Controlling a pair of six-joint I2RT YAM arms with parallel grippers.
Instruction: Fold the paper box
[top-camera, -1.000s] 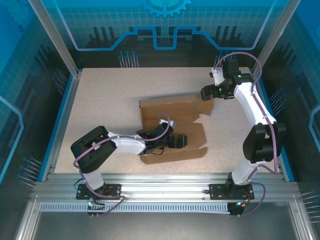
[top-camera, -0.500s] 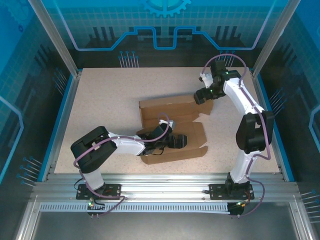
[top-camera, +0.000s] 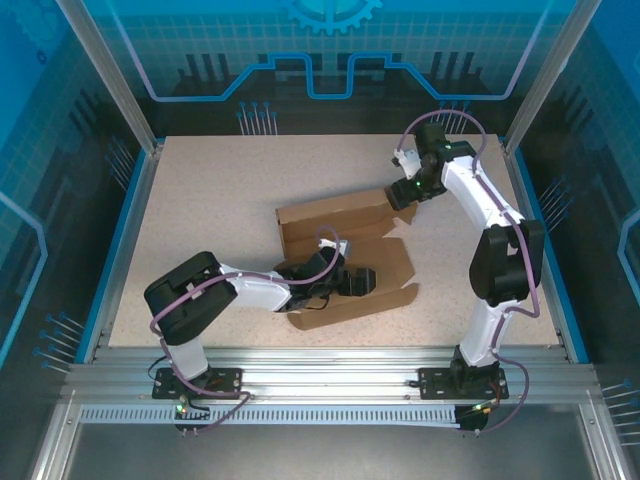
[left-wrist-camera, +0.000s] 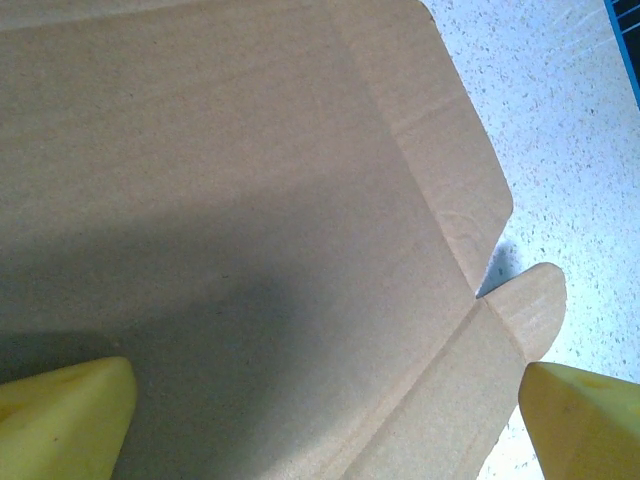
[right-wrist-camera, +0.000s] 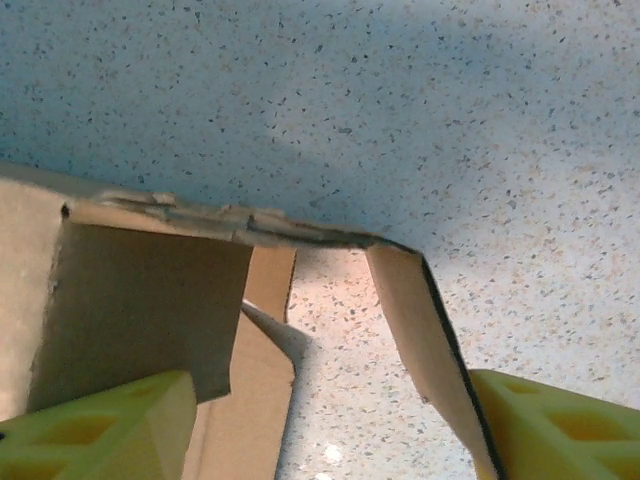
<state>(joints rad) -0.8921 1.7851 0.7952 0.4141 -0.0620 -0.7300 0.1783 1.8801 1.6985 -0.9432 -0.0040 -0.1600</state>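
Reaching into the paper box (top-camera: 330, 215), left pincer (top-camera: 370, 282) is spread; right pincer (top-camera: 397, 197), spread, straddles a flap (right-wrist-camera: 420, 330).

Left end effector (top-camera: 362, 282) low, jaws wide — right end effector (top-camera: 400, 193) outstretched, jaws apart

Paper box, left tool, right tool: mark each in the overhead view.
paper box (top-camera: 335, 215), top external view, on its raised far panel.
left tool (top-camera: 365, 282), top external view, midway between fingertips, over the near panel.
right tool (top-camera: 399, 197), top external view, midway between fingertips, at the far-right corner.
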